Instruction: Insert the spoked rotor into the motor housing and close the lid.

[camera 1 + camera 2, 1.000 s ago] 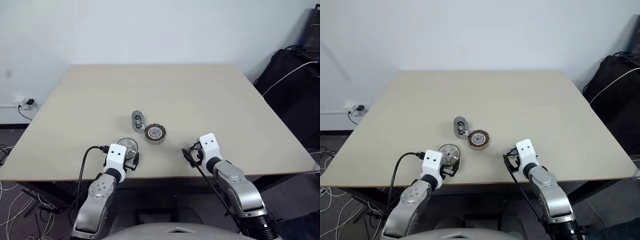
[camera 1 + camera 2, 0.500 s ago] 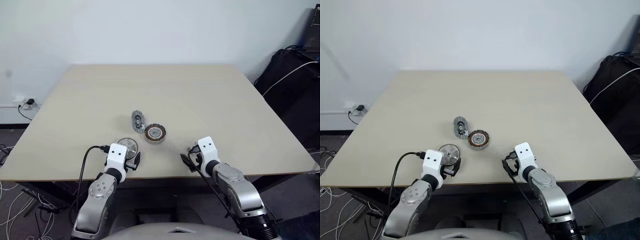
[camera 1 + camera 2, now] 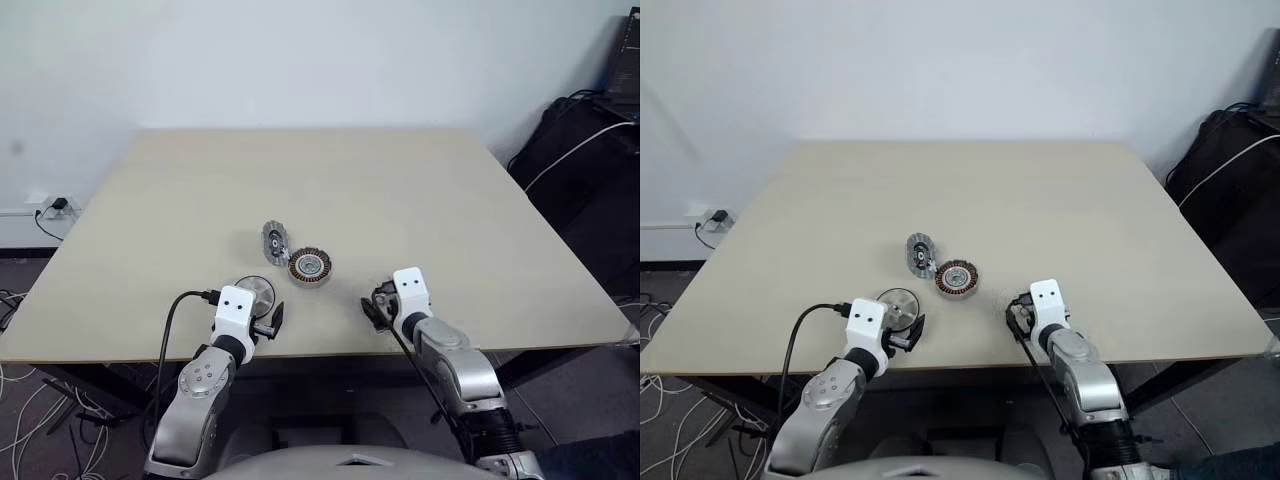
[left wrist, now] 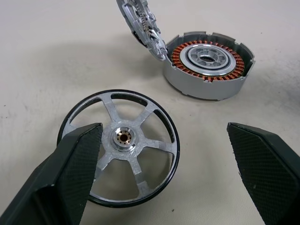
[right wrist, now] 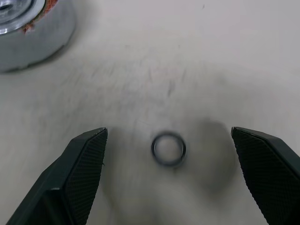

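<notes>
Both pincers stand wide open and hold nothing. The left pincer [image 4: 163,133] hovers low over the near edge of the table [image 3: 350,180], with the spoked rotor [image 4: 120,149] lying tilted just ahead of it, one finger in front of the rotor's rim. Beyond the rotor sits the motor housing [image 4: 206,65], copper windings showing inside, and the lid [image 4: 140,22] leans tilted against its side. The right pincer [image 5: 168,133] hangs over a small dark ring [image 5: 168,149] lying on the table between its fingers
</notes>
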Available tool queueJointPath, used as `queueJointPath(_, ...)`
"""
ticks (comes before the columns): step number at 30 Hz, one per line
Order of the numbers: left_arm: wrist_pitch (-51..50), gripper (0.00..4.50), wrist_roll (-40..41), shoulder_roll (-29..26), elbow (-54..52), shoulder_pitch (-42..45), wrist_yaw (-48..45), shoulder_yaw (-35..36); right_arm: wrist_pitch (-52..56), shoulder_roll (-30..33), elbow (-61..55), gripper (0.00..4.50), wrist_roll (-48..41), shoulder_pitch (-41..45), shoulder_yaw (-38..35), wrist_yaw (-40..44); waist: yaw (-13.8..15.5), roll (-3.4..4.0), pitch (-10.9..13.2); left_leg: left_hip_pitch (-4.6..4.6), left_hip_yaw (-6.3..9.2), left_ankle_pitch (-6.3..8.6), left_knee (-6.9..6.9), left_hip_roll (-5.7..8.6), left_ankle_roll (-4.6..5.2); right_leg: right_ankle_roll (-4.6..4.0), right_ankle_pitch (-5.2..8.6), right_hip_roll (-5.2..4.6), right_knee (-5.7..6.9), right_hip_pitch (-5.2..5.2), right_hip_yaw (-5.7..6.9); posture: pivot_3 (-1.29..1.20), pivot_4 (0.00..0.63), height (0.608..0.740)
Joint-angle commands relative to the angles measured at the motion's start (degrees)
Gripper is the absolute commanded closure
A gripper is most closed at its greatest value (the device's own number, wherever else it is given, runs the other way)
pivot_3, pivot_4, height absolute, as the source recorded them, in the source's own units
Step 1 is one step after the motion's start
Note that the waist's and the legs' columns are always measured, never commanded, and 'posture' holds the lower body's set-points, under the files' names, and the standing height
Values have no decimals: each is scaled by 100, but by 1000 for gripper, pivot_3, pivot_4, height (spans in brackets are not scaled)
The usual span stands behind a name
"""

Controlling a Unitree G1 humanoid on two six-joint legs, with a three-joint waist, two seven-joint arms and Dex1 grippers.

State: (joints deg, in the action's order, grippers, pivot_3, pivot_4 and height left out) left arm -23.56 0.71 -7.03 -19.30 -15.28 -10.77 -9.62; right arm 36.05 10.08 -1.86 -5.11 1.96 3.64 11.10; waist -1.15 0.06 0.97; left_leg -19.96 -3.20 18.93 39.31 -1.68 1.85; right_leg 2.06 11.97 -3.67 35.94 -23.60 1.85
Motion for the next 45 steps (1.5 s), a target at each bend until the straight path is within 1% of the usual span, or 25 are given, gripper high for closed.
queueJointPath(1, 106, 32, 26, 0, -183, 23, 13, 22, -261, -50, 149, 0, 7, 224, -129, -56, -5, 0, 0, 0, 0, 0, 0, 0, 0, 0, 0, 0, 0, 0, 0, 0, 0, 740)
queueJointPath(4, 108, 32, 25, 3, -195, 9, 27, 24, -324, -56, 277, 0, 29, 226, -107, -46, -5, 1, 0, 1, 1, 0, 0, 0, 0, 0, 0, 0, 0, 1, 0, 0, 0, 740)
queueJointPath(10, 101, 32, 31, 8, -221, -20, 61, 33, -327, -10, 360, 0, 95, -45, -23, 4, -6, 1, -4, 2, 1, 0, 0, -1, 0, 0, 0, 0, 0, 2, 0, 0, 0, 740)
queueJointPath(13, 95, 0, 32, 6, -218, -18, 61, 20, -335, 1, 318, 562, 99, -164, -25, 12, -2, 0, -8, 4, 2, 0, 0, -1, 0, 0, 0, 0, 0, 6, 0, 0, 0, 740)
queueJointPath(20, 86, 0, 25, 7, -176, 28, 42, -19, -306, 23, 211, 2838, 96, -250, -61, -9, -2, -3, -11, 11, 2, 0, 0, -2, 0, 1, 1, 0, 1, 11, 1, 0, 0, 740)
queueJointPath(22, 87, 0, 29, 7, -169, 30, 36, -22, -289, 27, 181, 3565, 96, -252, -65, -14, -2, -2, -11, 10, 2, 0, 0, -2, 0, 1, 1, 0, 1, 11, 1, 0, 0, 740)
queueJointPath(23, 85, 0, 26, 9, -168, 30, 39, -24, -277, 33, 156, 3797, 96, -252, -65, -10, -1, -2, -11, 10, 2, 0, 0, -2, 0, 1, 1, 0, 1, 11, 1, 0, 0, 740)
queueJointPath(27, 92, 0, 24, 16, -160, 15, 49, -24, -212, 58, 20, 3832, 116, -206, -19, 8, 4, -2, -10, 9, 2, 0, 0, -1, 0, 1, 1, -1, 0, 10, 1, 0, 0, 740)
queueJointPath(30, 97, 0, 27, 21, -161, 10, 54, -19, -90, 122, -339, 3832, 130, -104, 175, 129, 2, 1, -8, 6, 2, 0, 0, -1, 0, 1, 1, -1, 0, 7, 0, 0, 0, 740)
queueJointPath(35, 114, 0, 42, 41, -153, 17, 56, -13, 76, 67, -608, 3832, 220, 401, 489, 224, -47, 9, 0, 3, -1, 0, 0, -2, 0, 1, 1, 1, 3, -1, -2, 0, 0, 740)
queueJointPath(39, 136, 0, 57, 59, -140, 17, 69, -14, 107, -107, -265, 3832, 327, 978, 703, 214, -42, 6, -1, 5, 1, 0, 0, -2, 0, 1, 0, 2, 4, 1, 0, 0, 0, 740)
queueJointPath(41, 155, 0, 65, 80, -120, 17, 88, -16, -37, -210, 163, 3832, 463, 1382, 893, 235, -41, 7, -1, 2, 2, 0, -1, -2, 0, -7, -5, 2, 3, -1, 1, 0, 0, 740)
queueJointPath(45, 199, 0, 71, 127, -109, -12, 100, -47, -314, -455, 929, 3832, 534, 1946, 1031, 288, -45, 6, 0, 0, 1, 0, -2, 1, 0, -25, -17, 2, -1, 0, 0, 0, 0, 740)
